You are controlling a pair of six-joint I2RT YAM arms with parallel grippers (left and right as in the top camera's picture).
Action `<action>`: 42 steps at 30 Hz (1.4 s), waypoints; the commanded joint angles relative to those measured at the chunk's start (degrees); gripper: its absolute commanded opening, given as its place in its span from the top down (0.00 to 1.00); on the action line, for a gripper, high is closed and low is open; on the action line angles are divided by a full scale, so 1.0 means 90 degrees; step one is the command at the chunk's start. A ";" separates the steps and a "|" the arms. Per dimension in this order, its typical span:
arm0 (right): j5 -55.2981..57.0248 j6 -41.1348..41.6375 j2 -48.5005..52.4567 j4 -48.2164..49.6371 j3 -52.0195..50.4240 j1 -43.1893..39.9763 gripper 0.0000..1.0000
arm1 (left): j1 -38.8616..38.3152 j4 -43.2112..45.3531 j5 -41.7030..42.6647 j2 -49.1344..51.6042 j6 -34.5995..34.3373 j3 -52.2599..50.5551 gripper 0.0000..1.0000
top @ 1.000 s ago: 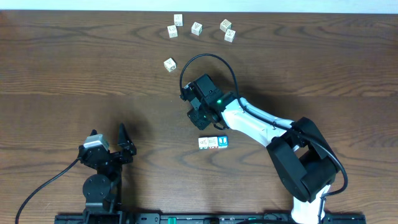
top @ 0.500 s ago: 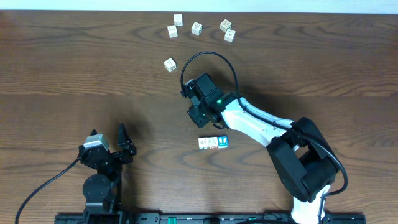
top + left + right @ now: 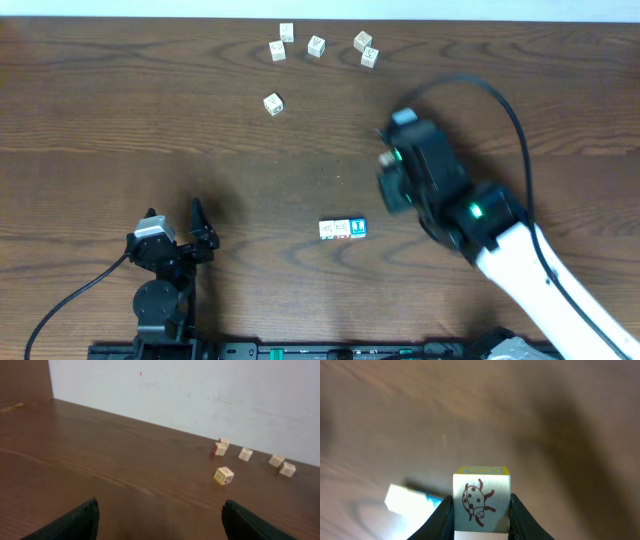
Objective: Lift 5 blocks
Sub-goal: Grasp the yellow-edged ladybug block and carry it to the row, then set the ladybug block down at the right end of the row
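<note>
cream ladybug block (image 3: 481,496) | gripped in right hand (image 3: 481,522) | above table (image 3: 100,150)

**Wood grain below, gloss on the arm**

I read the table (image 3: 150,120) as dark brown wood grain, smooth with a soft sheen. The ladybird block (image 3: 481,502) looks like pale, matt wood with a printed face. The right arm's shell (image 3: 545,290) is glossy white plastic. The wall (image 3: 200,390) is flat matt.

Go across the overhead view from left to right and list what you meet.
left gripper, open → lone yellow-faced block → row of three blocks → right gripper, shut on a ladybird block. The five far cubes span several of these, so they are left out.
</note>
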 commanded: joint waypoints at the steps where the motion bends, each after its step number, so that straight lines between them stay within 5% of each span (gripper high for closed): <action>1: 0.0148 0.1273 -0.0692 0.0449 -0.2025 0.0007 0.99 | -0.0015 -0.0187 -0.0053 -0.0036 0.0039 -0.0155 0.21; 5: -0.0267 0.1525 -0.0823 0.1358 -0.3140 0.0010 0.99 | -0.0015 -0.0187 -0.0053 -0.0036 0.0039 -0.0155 0.21; 16: -0.0658 0.1855 0.0908 0.2854 -0.3249 0.0002 0.99 | -0.0015 -0.0187 -0.0053 -0.0036 0.0039 -0.0155 0.21; 42: -0.1078 0.1889 0.1192 0.3118 -0.3240 0.0299 0.99 | -0.0015 -0.0187 -0.0053 -0.0036 0.0039 -0.0155 0.21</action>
